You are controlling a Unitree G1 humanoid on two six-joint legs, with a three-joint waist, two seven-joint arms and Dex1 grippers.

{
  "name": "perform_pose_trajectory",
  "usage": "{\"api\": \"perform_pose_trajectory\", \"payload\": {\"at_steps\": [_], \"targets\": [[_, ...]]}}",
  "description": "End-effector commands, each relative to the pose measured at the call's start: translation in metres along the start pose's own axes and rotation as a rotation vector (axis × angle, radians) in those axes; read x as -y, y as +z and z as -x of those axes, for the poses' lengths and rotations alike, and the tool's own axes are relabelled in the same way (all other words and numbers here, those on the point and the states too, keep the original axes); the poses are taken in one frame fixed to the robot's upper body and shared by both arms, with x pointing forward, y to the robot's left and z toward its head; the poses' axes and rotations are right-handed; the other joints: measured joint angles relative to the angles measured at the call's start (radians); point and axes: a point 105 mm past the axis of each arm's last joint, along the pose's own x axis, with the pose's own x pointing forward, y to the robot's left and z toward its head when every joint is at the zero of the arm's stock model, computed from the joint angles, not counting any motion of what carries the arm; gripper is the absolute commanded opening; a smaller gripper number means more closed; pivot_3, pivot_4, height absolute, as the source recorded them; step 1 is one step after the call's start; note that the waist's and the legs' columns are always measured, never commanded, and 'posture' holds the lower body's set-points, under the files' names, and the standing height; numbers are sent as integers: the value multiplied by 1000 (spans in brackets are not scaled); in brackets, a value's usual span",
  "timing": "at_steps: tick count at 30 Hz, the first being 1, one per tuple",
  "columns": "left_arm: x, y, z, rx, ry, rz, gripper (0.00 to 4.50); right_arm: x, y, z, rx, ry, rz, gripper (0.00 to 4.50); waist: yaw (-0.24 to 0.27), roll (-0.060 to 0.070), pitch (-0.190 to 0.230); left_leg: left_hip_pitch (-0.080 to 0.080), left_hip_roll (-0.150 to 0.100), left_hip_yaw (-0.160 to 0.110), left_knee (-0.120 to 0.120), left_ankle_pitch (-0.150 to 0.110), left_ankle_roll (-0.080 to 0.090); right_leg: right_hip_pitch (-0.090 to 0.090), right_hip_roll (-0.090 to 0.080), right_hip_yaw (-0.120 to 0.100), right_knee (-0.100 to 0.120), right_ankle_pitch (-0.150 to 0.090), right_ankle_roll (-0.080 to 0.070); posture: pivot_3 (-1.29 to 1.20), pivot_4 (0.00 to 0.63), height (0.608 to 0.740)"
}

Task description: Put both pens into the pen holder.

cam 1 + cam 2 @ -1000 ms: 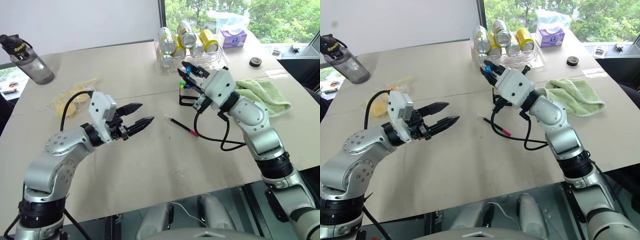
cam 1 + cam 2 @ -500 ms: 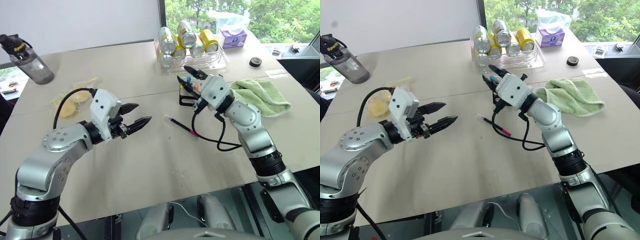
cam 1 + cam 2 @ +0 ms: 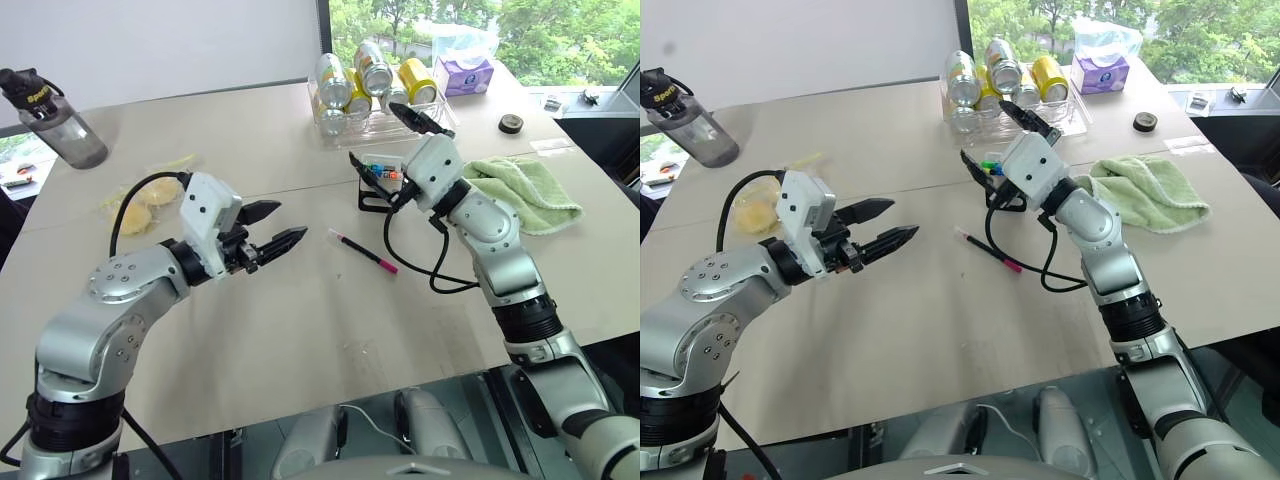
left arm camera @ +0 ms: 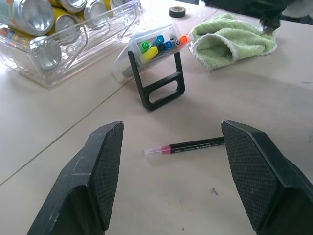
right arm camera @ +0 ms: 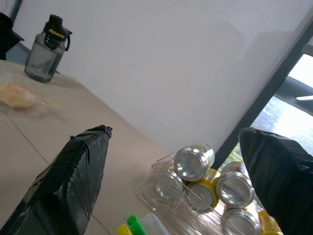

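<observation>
The pink-tipped pen [image 3: 362, 252] lies flat mid-table [image 3: 300, 340], bare surface all round it, well in from the near edge. Just behind it the pen holder [image 3: 376, 182] leans back, a blue cap among its markers. The right gripper [image 3: 392, 136] hovers above it, fingers spread wide, empty. The left gripper [image 3: 282, 226] is parted, empty, beside the pen.

Bare table [image 3: 300, 310] around pink pen [image 3: 362, 252]
</observation>
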Motion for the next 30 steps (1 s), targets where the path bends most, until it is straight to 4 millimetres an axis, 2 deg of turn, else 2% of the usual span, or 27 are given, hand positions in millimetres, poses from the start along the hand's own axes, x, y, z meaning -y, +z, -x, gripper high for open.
{"api": "perform_pose_trajectory", "payload": {"at_steps": [1, 4, 8, 11, 20, 24, 25, 30], "targets": [[2, 3, 6, 6, -7, -38, 3266, -15, 3, 5, -48, 87, -172, 4475, 0, 0, 0, 0, 0, 0, 0, 0, 0, 0, 0, 0, 0, 0, 0, 0, 150, 739], [4, -13, 13, -57, -30, -23, 3266, -45, -13, 24, -210, 251, -300, 4475, 1, 0, 0, 0, 0, 0, 0, 0, 0, 0, 0, 0, 0, 0, 0, 0, 150, 739], [12, -36, 26, -155, -73, -3, 3266, -69, -50, 60, -512, 343, -369, 4475, 2, 0, 0, 0, 0, 0, 0, 0, 0, 0, -1, 0, 0, 0, 0, 0, 150, 739], [18, -45, 34, -206, -109, 16, 3266, -65, -66, 70, -642, 284, -395, 4475, 2, 0, 1, 0, 0, 0, 0, 0, 0, 0, -1, 0, 0, 0, 0, 0, 150, 739], [18, -54, 40, -239, -126, 14, 3266, -71, -70, 73, -732, 309, -432, 4475, 3, 0, 1, 0, 0, 0, 0, 0, 0, 0, -1, -1, 0, 0, 0, 0, 150, 739], [16, -54, 41, -236, -120, 15, 3266, -74, -76, 79, -782, 322, -415, 3302, 3, 0, 1, -1, 0, 0, 0, 0, 0, 0, -1, -1, -1, 0, 0, 0, 150, 739], [16, -54, 41, -235, -120, 14, 3266, -75, -78, 81, -796, 325, -411, 2645, 3, 0, 1, -1, 0, 0, 0, 0, 0, 0, -1, -1, -1, 0, 0, 0, 150, 739], [19, -42, 36, -221, -126, 5, 3266, -76, -81, 85, -826, 329, -411, 354, 4, 0, 1, -1, 0, 0, 0, 0, 0, 0, -1, -1, -1, 0, 0, 0, 150, 739]]}}
